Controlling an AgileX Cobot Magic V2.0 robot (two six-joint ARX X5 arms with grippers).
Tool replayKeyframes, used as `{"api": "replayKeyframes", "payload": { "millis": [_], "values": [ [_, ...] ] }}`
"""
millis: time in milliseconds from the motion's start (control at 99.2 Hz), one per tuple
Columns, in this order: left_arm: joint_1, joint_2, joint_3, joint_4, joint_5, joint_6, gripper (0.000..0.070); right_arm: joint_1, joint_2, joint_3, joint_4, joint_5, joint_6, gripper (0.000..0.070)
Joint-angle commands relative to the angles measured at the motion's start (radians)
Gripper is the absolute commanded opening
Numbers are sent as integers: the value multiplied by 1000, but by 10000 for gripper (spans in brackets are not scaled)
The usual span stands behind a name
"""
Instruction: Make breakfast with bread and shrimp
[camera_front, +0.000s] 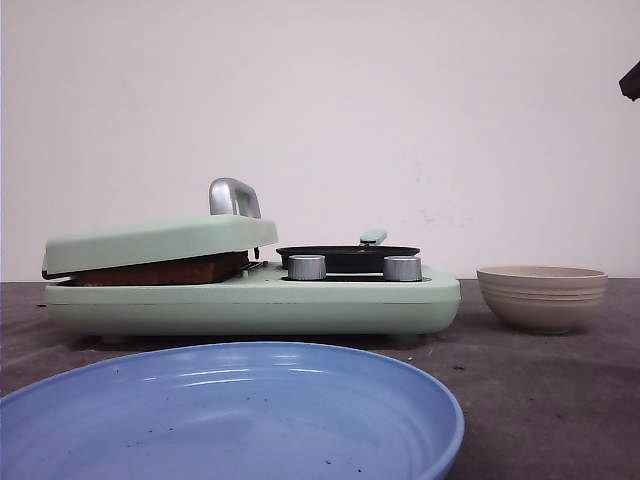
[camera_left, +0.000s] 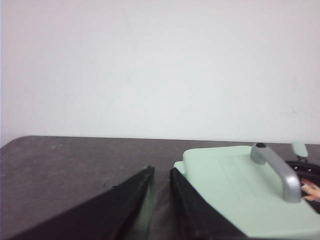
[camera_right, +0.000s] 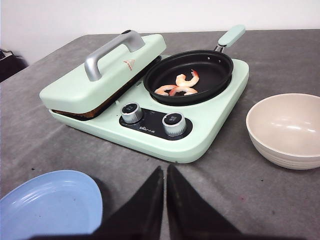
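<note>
The bread shows only as a brown edge under the lowered mint-green lid of the breakfast maker; the same crust edge of the bread peeks out in the right wrist view. Pink curled shrimp lie in the black pan on the maker's right half. My left gripper hovers by the lid's outer corner, narrowly open and empty. My right gripper is shut and empty, above the table in front of the maker's knobs.
An empty blue plate sits nearest the front edge, left of my right gripper. A beige ribbed bowl stands empty to the right of the maker. The lid carries a grey handle. The pan's green handle points backward.
</note>
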Motion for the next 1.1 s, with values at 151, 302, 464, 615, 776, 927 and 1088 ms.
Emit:
{"api": "replayKeyframes", "payload": {
  "millis": [151, 302, 464, 615, 776, 927, 1088],
  "values": [
    [121, -4, -209, 174, 197, 17, 0, 4, 1, 5, 10, 0, 10, 0],
    [151, -4, -281, 171, 198, 14, 0, 4, 1, 5, 10, 0, 10, 0],
    [153, -4, -325, 133, 201, 7, 0, 4, 1, 5, 11, 0, 10, 0],
    [155, -4, -325, 37, 201, 6, 0, 4, 1, 5, 11, 0, 10, 0],
    [154, -4, -325, 39, 201, 6, 0, 4, 1, 5, 12, 0, 10, 0],
    [150, -2, -324, 43, 209, 7, 0, 4, 1, 5, 14, 0, 10, 0],
    [150, -3, -324, 43, 209, 7, 0, 4, 1, 5, 14, 0, 10, 0]
  ]
}}
